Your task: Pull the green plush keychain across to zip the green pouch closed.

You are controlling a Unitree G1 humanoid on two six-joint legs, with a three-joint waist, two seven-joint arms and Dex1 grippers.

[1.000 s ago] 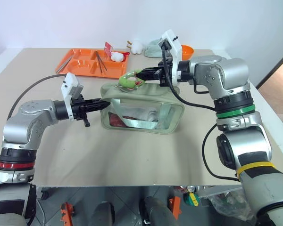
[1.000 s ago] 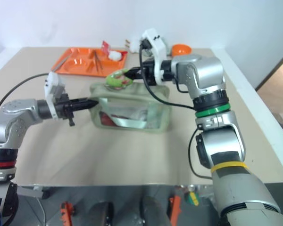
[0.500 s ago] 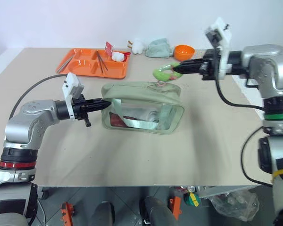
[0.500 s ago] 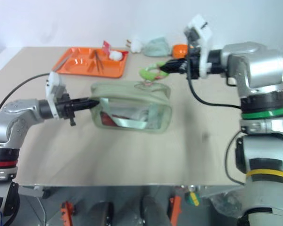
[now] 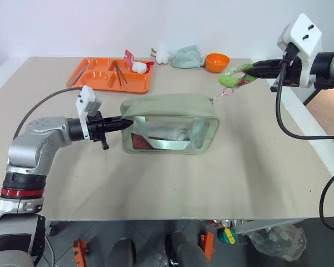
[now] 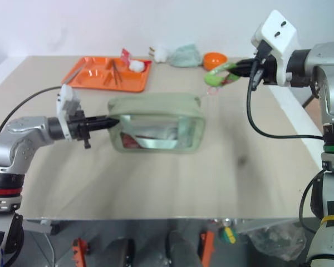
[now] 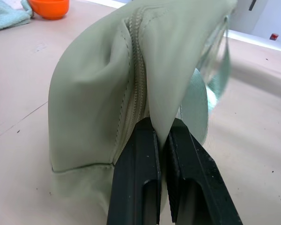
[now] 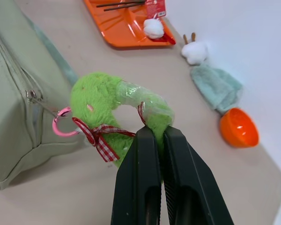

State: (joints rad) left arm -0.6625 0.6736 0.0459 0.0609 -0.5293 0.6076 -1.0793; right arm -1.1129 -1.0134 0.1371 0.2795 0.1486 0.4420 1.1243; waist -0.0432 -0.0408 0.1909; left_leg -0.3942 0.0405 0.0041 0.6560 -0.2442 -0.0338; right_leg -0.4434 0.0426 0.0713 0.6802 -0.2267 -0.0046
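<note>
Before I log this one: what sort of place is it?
Probably an indoor lab or test room with a staged tabletop: a plain beige table against a bare white wall, set with unrelated props, an orange tray, an orange bowl and a green pouch.

Green pouch (image 5: pixel 170 123) contents blurred behind window; right arm cut off.

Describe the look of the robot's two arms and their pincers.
Both arms are silver-grey metal with black joints and looping black cables. The left pincer and the right pincer each have two black fingers behind a white camera block. A red ring marks the left arm.
</note>
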